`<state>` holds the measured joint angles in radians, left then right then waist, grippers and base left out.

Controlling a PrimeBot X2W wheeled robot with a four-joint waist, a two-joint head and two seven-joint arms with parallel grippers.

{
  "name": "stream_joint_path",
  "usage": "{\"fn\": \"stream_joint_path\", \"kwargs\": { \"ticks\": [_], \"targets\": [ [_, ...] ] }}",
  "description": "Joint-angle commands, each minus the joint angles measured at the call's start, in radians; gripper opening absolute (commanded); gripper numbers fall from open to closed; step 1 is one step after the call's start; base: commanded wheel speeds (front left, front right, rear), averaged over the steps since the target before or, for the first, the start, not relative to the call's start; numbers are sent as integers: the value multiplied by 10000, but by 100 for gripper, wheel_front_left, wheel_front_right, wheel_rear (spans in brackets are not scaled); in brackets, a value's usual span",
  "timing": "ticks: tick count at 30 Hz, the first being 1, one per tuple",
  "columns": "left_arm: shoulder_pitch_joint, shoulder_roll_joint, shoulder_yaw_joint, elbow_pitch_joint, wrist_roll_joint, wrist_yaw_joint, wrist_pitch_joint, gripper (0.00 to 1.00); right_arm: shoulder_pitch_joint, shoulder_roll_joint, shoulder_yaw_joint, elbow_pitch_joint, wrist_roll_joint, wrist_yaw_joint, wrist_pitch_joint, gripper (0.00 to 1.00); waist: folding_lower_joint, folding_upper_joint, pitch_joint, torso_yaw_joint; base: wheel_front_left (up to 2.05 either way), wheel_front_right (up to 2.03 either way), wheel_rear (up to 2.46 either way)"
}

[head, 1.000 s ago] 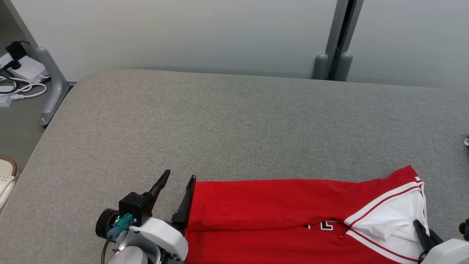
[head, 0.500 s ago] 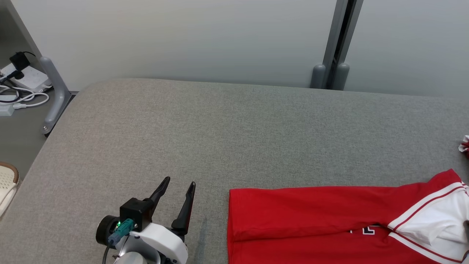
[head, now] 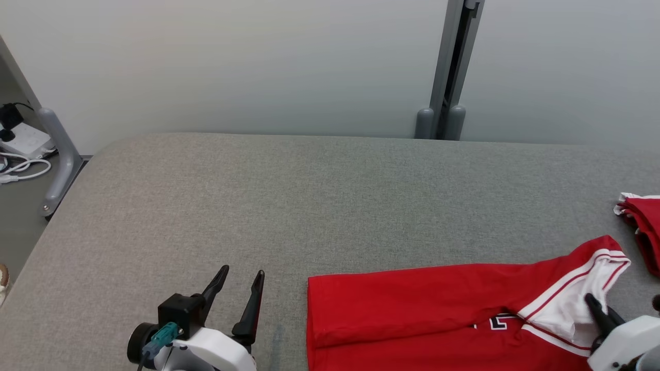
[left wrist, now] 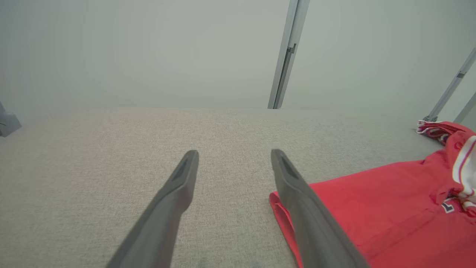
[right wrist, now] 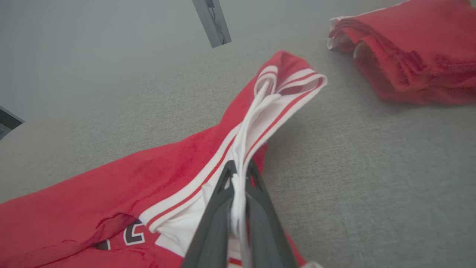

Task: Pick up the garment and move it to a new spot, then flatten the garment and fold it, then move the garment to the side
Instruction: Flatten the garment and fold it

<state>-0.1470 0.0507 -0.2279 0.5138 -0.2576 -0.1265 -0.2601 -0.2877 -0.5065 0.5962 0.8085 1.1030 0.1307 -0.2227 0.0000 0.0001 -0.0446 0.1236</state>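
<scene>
Garment [head: 412, 309] on the grey table [head: 309, 196], late stage of the task. The red garment lies flat at the table's near edge, right of centre, doubled lengthwise into a long band with a straight left edge and one fold line along its length; the flattening and at least one fold therefore appear done. Right gripper [right wrist: 241, 166]: fingers closed, pinching the white striped trim at the garment's right end, which is lifted slightly off the table. Left gripper [head: 242, 271]: fingers spread wide and empty, just left of the garment's left edge and not touching it. A second red pile [head: 642, 226] sits near the table's right edge, apart from the garment. Judged remaining: letting go of the garment; whether another fold is intended before that cannot be told.
</scene>
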Motion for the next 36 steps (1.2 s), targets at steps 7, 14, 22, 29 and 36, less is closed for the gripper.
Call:
{"fn": "stream_joint_path", "kwargs": {
  "ticks": [7,14,22,29,36],
  "targets": [
    [183,35,320,33,82,-4,-50,100,-76,430,547,-1522,361,0,489,0,0,-1,-193,-339,0,0,0],
    [143,20,486,-22,-184,-20,-50,100,136,1430,349,-2732,1420,2,1055,0,0,-1,-165,-455,0,0,0],
    [-23,29,457,-79,-328,21,-50,100,452,2596,614,-3693,1944,2,1735,0,0,-1,-101,-372,0,0,0],
    [-42,27,521,-95,-412,23,-50,100,678,3453,602,-3888,2476,2,2148,0,0,-1,-34,-175,0,0,0],
    [-109,24,454,-77,-538,28,-51,100,622,4091,598,-3533,2667,2,2410,0,0,-1,52,150,0,0,0]
  ]
}}
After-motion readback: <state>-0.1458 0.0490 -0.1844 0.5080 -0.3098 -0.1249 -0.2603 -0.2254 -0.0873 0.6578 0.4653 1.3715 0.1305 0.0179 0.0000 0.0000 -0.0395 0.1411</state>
